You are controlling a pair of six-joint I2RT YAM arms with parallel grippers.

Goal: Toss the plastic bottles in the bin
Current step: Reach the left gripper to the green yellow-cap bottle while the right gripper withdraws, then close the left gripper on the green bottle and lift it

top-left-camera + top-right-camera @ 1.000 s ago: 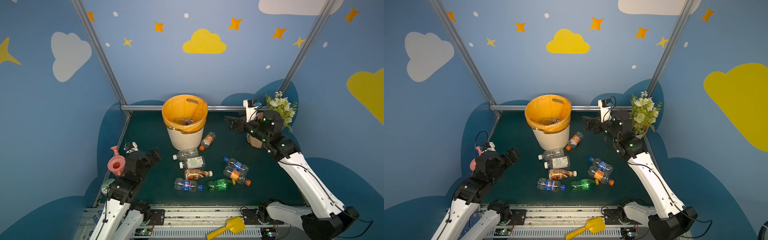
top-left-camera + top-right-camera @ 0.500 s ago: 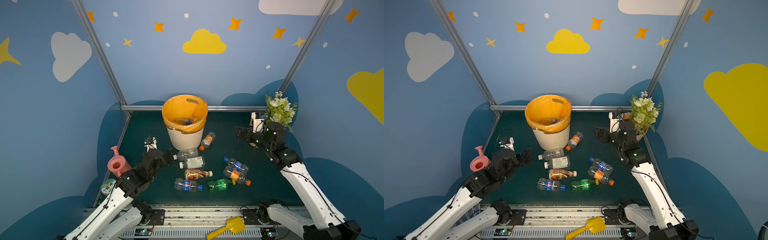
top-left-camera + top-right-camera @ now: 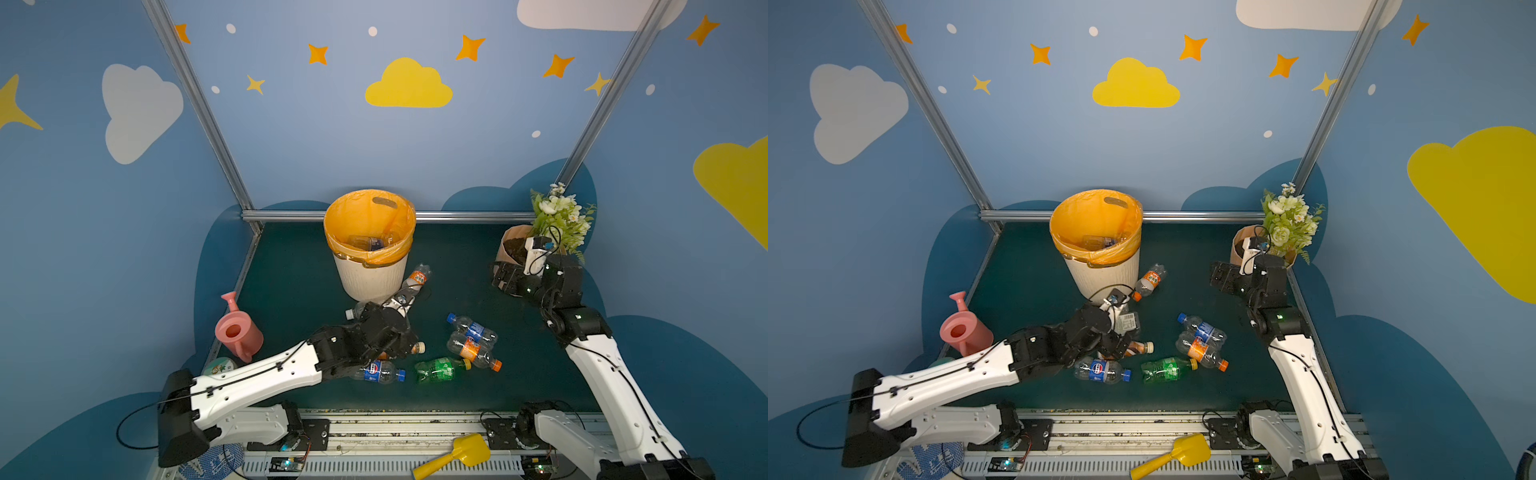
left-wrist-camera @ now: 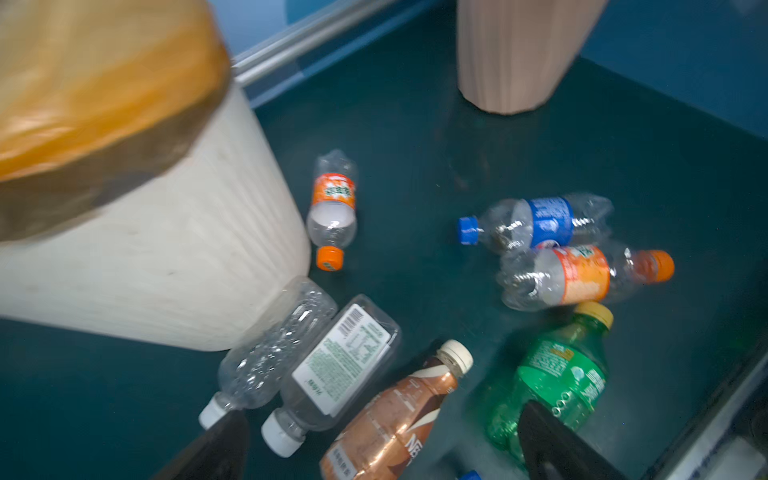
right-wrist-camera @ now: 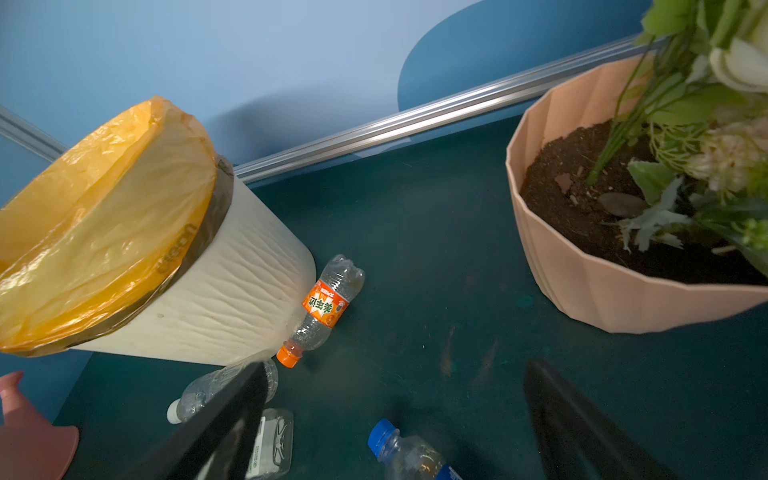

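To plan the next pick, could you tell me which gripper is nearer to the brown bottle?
Left. The left gripper hovers open over the brown bottle; the right gripper is far off beside the flower pot.

- Left arm (image 3: 257, 376), lower left of both top views: long links in smooth white shells, blocky black joints, small dark screw holes (image 3: 227, 397) dotted along the shell.
- A thin black cable (image 3: 277, 366) is clipped along the white shell (it ends in a loose loop near the frame's lower left).
- Right arm (image 3: 602, 374), right side: same white-and-black build, with a small green light (image 3: 578, 316) on a black joint.
- Fingers (image 4: 557, 449): dark, flat wedges at the lower edge of each wrist view.
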